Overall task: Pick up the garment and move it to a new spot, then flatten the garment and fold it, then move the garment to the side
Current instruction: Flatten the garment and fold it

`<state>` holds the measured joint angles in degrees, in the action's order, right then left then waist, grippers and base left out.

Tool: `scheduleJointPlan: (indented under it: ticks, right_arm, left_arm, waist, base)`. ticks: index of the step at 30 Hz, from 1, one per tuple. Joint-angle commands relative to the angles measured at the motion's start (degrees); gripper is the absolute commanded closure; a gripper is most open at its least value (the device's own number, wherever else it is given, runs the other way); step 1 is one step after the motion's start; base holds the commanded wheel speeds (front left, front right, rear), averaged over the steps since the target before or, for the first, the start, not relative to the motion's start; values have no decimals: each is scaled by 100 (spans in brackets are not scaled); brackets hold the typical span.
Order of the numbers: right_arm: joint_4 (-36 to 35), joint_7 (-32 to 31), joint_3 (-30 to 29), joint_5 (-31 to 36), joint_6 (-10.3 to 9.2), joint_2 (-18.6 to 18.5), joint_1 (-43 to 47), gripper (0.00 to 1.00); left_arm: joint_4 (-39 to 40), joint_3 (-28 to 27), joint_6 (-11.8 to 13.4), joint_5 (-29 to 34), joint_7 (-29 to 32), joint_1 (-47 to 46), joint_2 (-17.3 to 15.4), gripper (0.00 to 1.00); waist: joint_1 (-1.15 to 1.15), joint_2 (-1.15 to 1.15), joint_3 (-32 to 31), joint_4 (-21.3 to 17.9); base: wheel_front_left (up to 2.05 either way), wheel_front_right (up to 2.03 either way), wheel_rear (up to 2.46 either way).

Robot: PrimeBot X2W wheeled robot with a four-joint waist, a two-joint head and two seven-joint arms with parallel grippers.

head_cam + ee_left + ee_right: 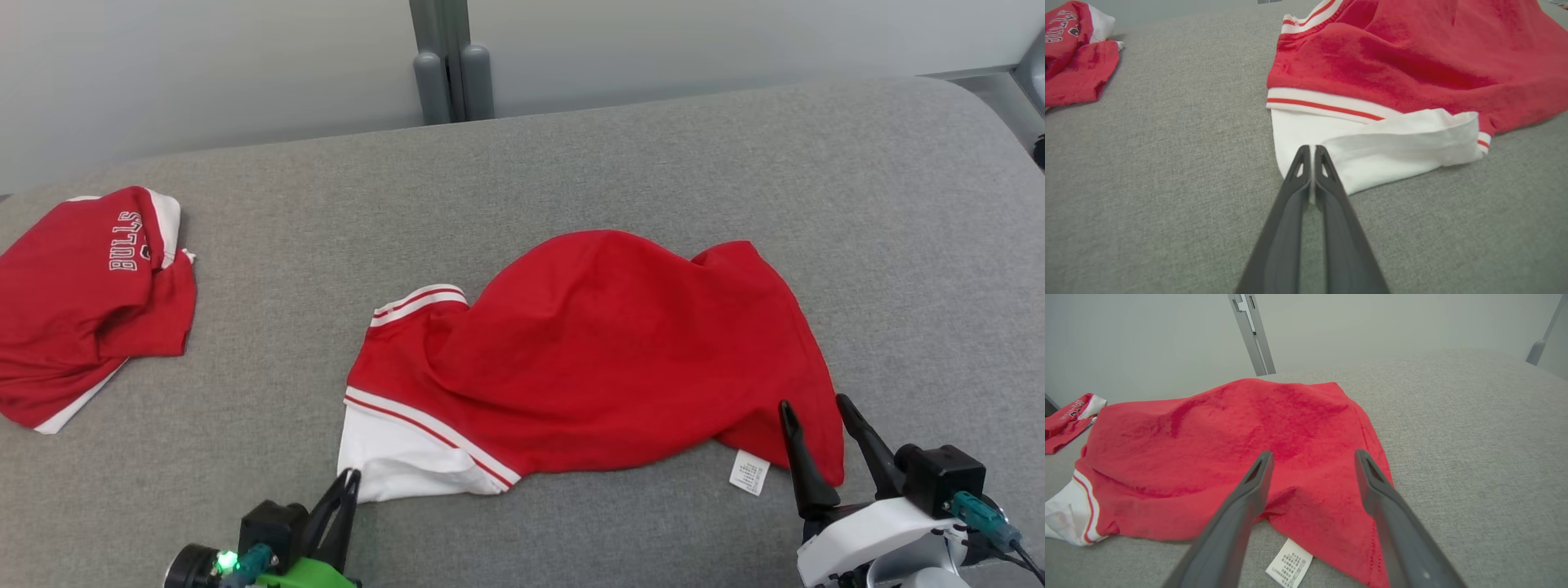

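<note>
left gripper (351, 476): fingers pinched on garment (604, 351) white sleeve, near left | right gripper (812, 402): fingers spread over near-right hem

We record the head camera mounted high, facing forward and down over the grey cushion (620, 155) toward the pale wall. The left wrist camera sits low and near, looking along the left gripper (1310, 149) at the white end of the red garment (1412, 61). The right wrist camera, equally low and close, looks along the right gripper (1313, 453) at the opposite corner. All three views share that garment and the second red shirt (82, 302) beyond it.
</note>
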<state>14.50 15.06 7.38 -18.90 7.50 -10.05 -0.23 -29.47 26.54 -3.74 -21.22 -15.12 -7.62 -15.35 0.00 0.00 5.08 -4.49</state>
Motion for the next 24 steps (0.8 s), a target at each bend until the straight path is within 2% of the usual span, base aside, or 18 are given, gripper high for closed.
scheduleJointPlan:
  ticks: [1, 4, 6, 7, 8, 16, 24]
  right_arm:
    - [-16, 18, -32, 37, -2, -1, 74, 0]
    - [-27, 18, -29, 30, -2, -14, 103, 0]
    - [-22, 17, -47, 18, -2, -32, 122, 0]
    - [-18, 18, -52, 14, -2, -35, 124, 0]
    - [-13, 17, -50, 11, -2, -40, 119, 0]
    - [34, 17, -3, 17, -2, -61, 99, 0]
    - [8, 17, 67, 70, -2, -68, 92, 0]
  left_arm:
    - [143, -6, 94, -22, -3, 230, -25, 100]
    - [472, -73, 229, -115, -3, 625, -44, 100]
    - [615, -85, 202, -248, 12, 835, -8, 100]
    - [654, -83, 179, -267, 20, 905, -12, 72]
    - [710, -90, 200, -243, 13, 947, -47, 0]
    - [1335, -503, 450, -109, -6, 1035, 4, 0]
    - [1975, -1138, 623, 262, -8, 1043, 366, 0]
  waist:
    - [0, 0, -38, 90]
    - [0, 0, -56, 151]
    - [0, 0, -72, 192]
    - [0, 0, -82, 206]
    - [0, 0, -88, 216]
    - [0, 0, -204, 196]
    - [0, 0, -406, 3]
  base:
    - [0, 0, 0]
    - [0, 0, 0]
    - [0, 0, 0]
    - [0, 0, 0]
    - [0, 0, 0]
    - [0, 0, 0]
    - [0, 0, 0]
